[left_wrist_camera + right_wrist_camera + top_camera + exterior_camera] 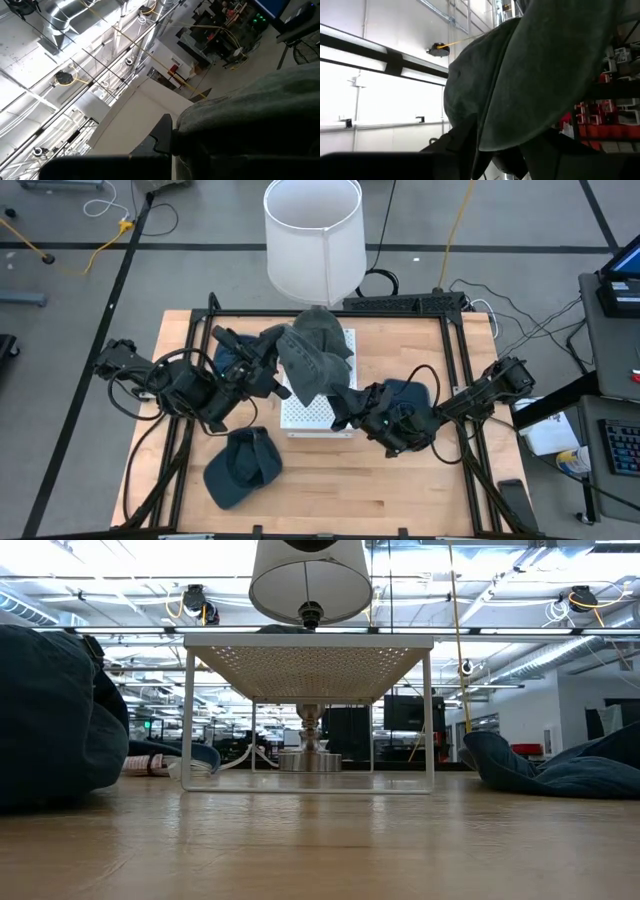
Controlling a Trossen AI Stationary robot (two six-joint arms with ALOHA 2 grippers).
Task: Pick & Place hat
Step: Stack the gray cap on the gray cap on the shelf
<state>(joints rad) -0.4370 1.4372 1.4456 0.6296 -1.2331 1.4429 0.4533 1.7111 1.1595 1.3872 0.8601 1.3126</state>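
A grey-green hat [312, 355] hangs over the white perforated stand [305, 418] in the middle of the table, held by my left gripper. My left gripper [274, 348] is shut on its left side. My right gripper [344, 404] is closing on the end nearest the table's near edge. In the left wrist view the hat [250, 120] fills the space beside one dark finger [162, 136]. In the right wrist view the hat [535, 75] curves over the fingers. In the low view the stand [308, 665] shows, with no gripper in sight. My left gripper holds the hat by its left edge [186, 131], coming from the table's left with its fingers pointing up and to the right. The cloth hides the place of contact. The hat is lifted above the stand top. My right gripper is closing on the hat's curved lower rim [487, 142] between its two fingers [462, 145], coming from the table's right and near side. The hat rises above and beyond the fingers, clear of the table.
A blue hat [243, 467] lies on the table near the front edge. Another blue hat [408, 394] sits under the right arm, and a third [228, 356] under the left arm. A white lampshade [313, 235] stands behind the stand, and black frame rails edge the table.
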